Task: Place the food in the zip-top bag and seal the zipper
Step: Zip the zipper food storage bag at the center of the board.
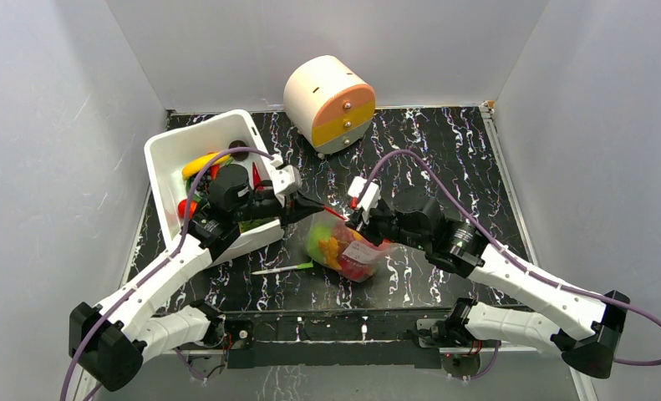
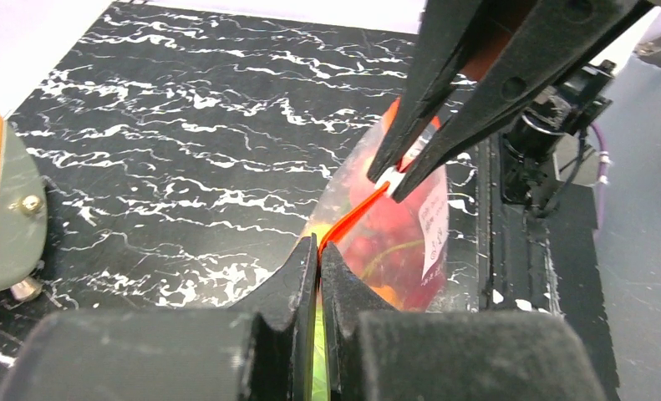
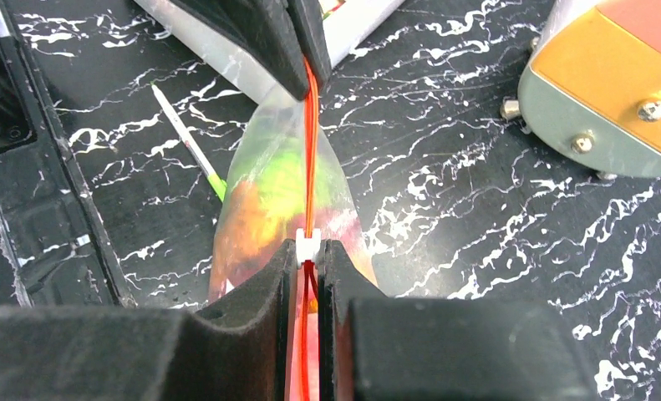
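Top view bright, even; diffuse light from above, white walls (image 1: 59,125) greying toward corners. Shadows soft, short, under drawer box (image 1: 331,104) and arms. Table (image 1: 452,159) glossy, faint sheen, no hard glare. Wrist views: left gripper (image 2: 317,246) and right gripper (image 3: 308,251) dark, blurred in foreground; bag (image 3: 264,192) hazy, contents smeared; table beyond sharp.

Zip-top bag (image 1: 348,255): clear plastic film, crinkled, glossy.
Zipper (image 3: 310,159): smooth red-orange plastic strip.
Table (image 2: 185,167): glossy black, white marble-like veining, beneath the bag.
Bin (image 1: 166,163): smooth white plastic, beside the bag.
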Available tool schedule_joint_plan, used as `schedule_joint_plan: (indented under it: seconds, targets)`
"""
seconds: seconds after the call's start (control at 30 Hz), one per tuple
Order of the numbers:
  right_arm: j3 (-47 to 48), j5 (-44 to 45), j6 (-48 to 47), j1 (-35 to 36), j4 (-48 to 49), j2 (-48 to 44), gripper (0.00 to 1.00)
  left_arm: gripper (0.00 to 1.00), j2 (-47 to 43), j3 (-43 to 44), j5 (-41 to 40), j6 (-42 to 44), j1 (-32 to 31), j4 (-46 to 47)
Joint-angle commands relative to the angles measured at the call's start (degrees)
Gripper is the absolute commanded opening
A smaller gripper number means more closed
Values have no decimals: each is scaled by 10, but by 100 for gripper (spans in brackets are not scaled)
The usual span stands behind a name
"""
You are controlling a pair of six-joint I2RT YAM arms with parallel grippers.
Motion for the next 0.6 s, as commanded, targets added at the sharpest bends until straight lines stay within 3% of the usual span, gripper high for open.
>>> schedule_joint_plan:
  seconds: [0.0,0.1,0.57]
  targets:
    - [43,39,14,-1,-59,-17,0,0,-9,44,-97,17,7,10]
    - [51,49,21,-1,-79,-21,0,0,-7,48,-156,21,8,7]
    - [86,82,66,-1,-162,-49,0,0,42,112,-274,-20,56,2]
